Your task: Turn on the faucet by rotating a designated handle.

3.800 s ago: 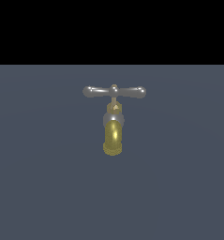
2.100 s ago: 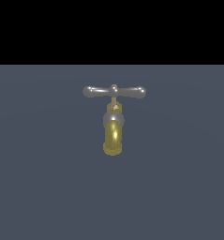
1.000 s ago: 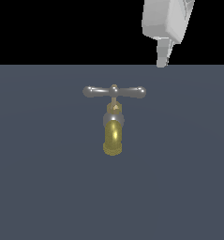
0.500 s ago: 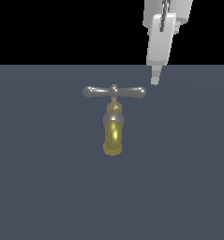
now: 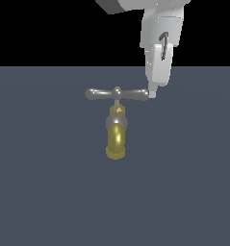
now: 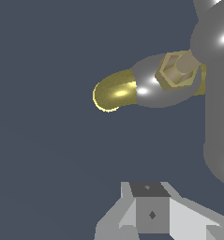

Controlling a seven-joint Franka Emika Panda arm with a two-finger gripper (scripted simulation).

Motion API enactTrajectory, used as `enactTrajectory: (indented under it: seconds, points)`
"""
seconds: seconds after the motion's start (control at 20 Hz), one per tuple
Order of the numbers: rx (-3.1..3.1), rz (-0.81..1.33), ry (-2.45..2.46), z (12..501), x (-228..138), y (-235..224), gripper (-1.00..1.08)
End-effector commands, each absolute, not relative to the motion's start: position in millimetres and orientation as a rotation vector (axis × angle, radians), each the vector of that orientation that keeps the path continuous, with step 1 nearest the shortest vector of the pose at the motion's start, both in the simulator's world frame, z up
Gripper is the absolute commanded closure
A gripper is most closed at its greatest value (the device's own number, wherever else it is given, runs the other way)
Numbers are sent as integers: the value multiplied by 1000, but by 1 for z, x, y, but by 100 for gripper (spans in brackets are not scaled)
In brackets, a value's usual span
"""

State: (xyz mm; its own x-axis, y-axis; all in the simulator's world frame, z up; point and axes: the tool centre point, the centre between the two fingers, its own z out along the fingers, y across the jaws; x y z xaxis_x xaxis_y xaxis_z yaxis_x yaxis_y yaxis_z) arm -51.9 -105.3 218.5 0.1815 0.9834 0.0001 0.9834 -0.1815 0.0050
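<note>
The faucet (image 5: 116,139) stands in the middle of the exterior view, with a brass-gold spout, a silver collar and a thin brass stem. Its handle (image 5: 103,93) is a silver crossbar lying level on top. My gripper (image 5: 152,93) hangs down from the upper right. Its tip is right at the crossbar's end on the exterior view's right, touching or nearly so. In the wrist view the fingers (image 6: 151,213) sit together with no gap. That view also shows the spout (image 6: 113,91) and the grey handle (image 6: 219,93) close by.
The faucet rises from a flat dark blue-grey surface (image 5: 49,192) that fills the lower part of the exterior view. Above it the background is black. Nothing else stands nearby.
My gripper entered from the upper right, then came down and leftward to the crossbar's right end. The faucet and its handle have not visibly moved.
</note>
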Motion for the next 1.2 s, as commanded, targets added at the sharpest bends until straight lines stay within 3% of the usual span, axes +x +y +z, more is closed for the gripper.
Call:
enactTrajectory:
  seconds: [0.0, 1.15]
  points:
    - [2378, 4, 2048, 212, -46, -104, 108]
    - [2308, 0, 2131, 198, -14, -103, 108]
